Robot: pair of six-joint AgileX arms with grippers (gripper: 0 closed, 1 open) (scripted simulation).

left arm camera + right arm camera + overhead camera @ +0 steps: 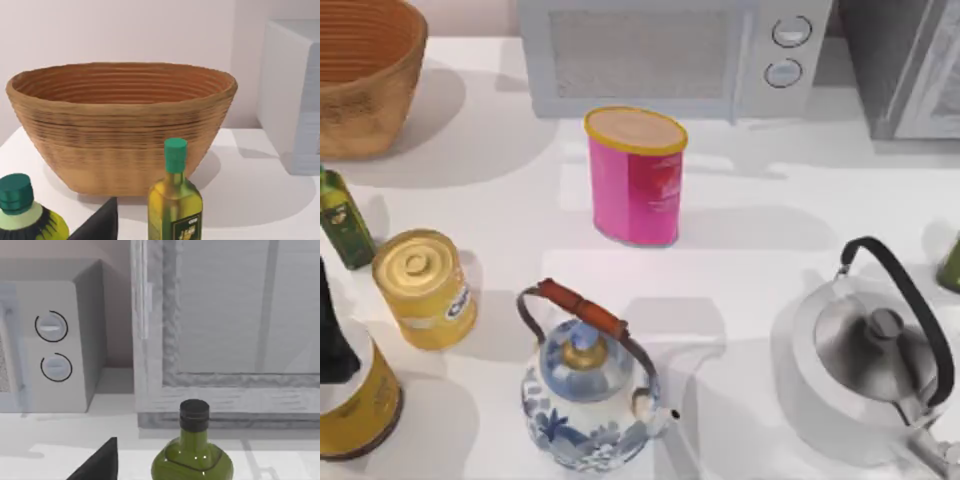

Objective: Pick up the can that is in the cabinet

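From above, the cabinet [905, 70] is seen just right of the microwave [670, 55], door shut; no can inside can be made out. From the left wrist, a basket [120, 125] is faced beside the microwave; nothing is held. From the right wrist, the closed cabinet door [230, 315] is faced behind a green bottle [192, 455]; whether either gripper is open cannot be told; door opening and the pick are judged undone.

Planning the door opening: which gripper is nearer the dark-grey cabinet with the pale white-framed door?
Right. The right gripper faces the cabinet behind a round green bottle; the left gripper faces the woven wicker basket at the top view's left.
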